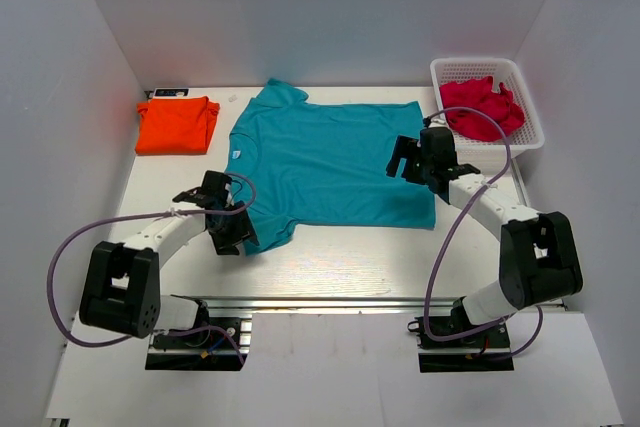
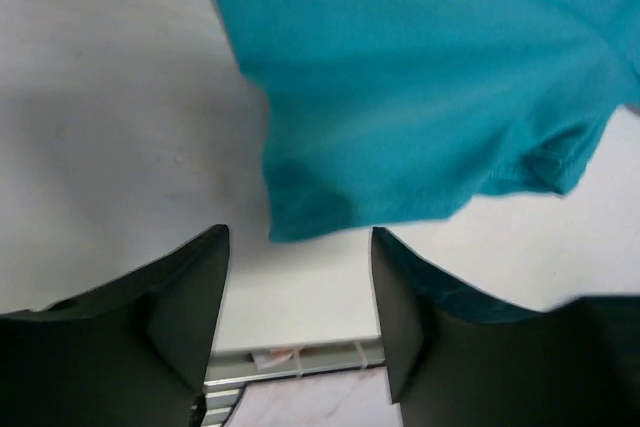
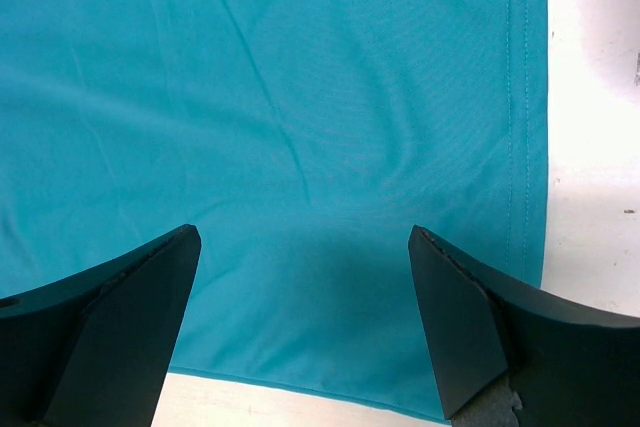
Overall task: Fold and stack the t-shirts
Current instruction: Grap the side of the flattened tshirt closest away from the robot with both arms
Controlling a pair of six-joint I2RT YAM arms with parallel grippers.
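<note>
I see the teal t-shirt (image 1: 330, 162) spread flat on the surface (image 1: 330, 257), orange t-shirt (image 1: 177, 125) folded far left. My left end effector (image 2: 300, 235) is open at the teal sleeve (image 2: 330, 197), right end effector (image 3: 305, 234) open over its hem (image 3: 520, 147).

Plain teal t-shirt (image 1: 330, 162) — plain orange t-shirt (image 1: 177, 125)

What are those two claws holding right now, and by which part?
Nothing yet. The left gripper stands open at the sleeve of the teal shirt; the right gripper is open over its hem.
</note>
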